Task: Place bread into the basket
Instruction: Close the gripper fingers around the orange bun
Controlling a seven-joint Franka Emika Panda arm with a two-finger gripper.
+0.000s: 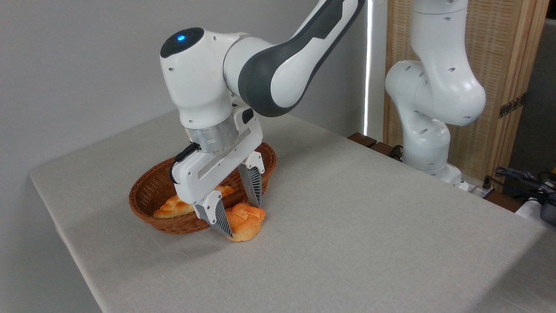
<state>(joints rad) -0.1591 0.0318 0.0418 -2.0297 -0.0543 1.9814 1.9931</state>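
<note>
The orange-tan bun (246,221) is sitting on the grey cloth-covered surface (347,226), just outside the near rim of the wicker basket (147,198). The pincer (243,219) is straddling it, fingers spread to either side; whether they are pressing on it I cannot tell. A braided loaf (173,207) is lying inside the basket.

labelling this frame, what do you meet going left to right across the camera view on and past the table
basket → braided loaf inside it → bread between the tool's fingers → robot base → cables at the far right
</note>
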